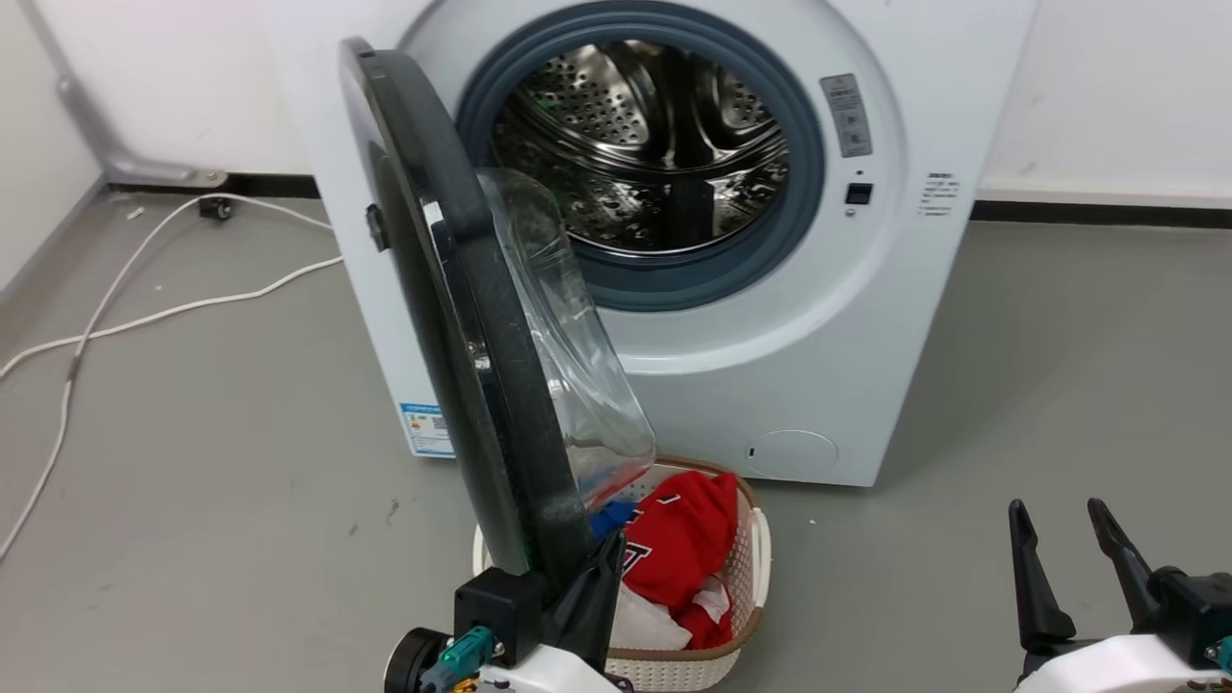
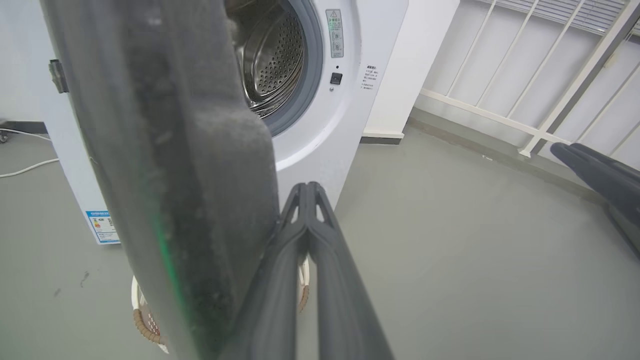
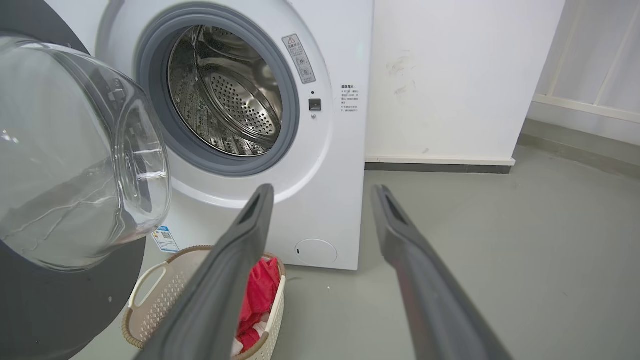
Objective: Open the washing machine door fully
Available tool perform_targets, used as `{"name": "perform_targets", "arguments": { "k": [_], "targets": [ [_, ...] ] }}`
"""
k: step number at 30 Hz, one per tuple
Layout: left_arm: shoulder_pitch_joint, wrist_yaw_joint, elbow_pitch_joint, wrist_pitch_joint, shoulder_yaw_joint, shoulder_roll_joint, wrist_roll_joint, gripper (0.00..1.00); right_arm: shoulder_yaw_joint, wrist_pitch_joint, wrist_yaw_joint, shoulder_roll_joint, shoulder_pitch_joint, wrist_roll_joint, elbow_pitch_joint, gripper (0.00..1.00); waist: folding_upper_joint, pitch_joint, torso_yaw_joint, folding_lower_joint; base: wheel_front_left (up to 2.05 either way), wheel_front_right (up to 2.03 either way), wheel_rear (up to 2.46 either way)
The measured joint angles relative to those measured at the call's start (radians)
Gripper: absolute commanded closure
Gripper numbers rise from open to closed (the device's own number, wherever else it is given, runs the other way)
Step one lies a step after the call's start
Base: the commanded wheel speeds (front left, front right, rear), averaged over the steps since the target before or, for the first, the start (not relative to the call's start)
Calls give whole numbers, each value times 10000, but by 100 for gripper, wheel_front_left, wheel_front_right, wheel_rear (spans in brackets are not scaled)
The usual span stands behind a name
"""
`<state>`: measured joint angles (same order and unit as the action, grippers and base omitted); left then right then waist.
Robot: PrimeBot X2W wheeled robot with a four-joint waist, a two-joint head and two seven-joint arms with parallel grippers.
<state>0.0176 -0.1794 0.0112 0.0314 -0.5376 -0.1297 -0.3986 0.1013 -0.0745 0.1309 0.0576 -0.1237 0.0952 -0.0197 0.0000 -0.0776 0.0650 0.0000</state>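
- Left gripper [image 2: 307,191] is low and near, fingers pressed together, tips seemingly touching the door [image 1: 452,318] at its near inner edge.
- Right gripper [image 1: 1068,539] hangs at the right, well apart, jaws spread, holding nothing.
- Door stands swung out, edge-on, left of the drum [image 1: 654,144].
- Basket [image 1: 760,549] below the door holds red, white and blue clothes [image 1: 688,539].

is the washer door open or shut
Open: the washing machine door stands out edge-on from the machine front, leaving the steel drum exposed.
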Motion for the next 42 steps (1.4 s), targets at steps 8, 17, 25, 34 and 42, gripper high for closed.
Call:
{"name": "perform_targets", "arguments": {
  "k": [8, 17, 25, 34, 42],
  "targets": [
    [-175, -291, -391, 165, 190, -230, 84, 100, 92, -40, 0, -48, 2, -36, -77, 0, 0, 115, 1002, 0, 0, 0, 0],
    [-213, -598, -431, 414, 947, -646, -40, 100, 159, -40, 0, -61, 48, -50, -142, 0, 0, 318, 1793, 0, 0, 0, 0],
    [-192, -848, -249, 784, 2301, -1390, -504, 100, 167, 50, 0, -67, 85, -52, -339, 0, 0, 609, 1935, 0, 0, 0, 0],
    [308, -671, 403, 1064, 3649, -2197, -1183, 100, 251, 314, 0, -67, 203, -171, -767, 0, 0, 1178, 1897, 1, 0, 0, 0],
    [1045, -259, 1718, 1415, 4700, -2884, -1824, 100, 265, 393, 0, -67, 558, -280, -1068, 0, 0, 1878, 1738, 1, 0, 0, 0]
  ]
}}
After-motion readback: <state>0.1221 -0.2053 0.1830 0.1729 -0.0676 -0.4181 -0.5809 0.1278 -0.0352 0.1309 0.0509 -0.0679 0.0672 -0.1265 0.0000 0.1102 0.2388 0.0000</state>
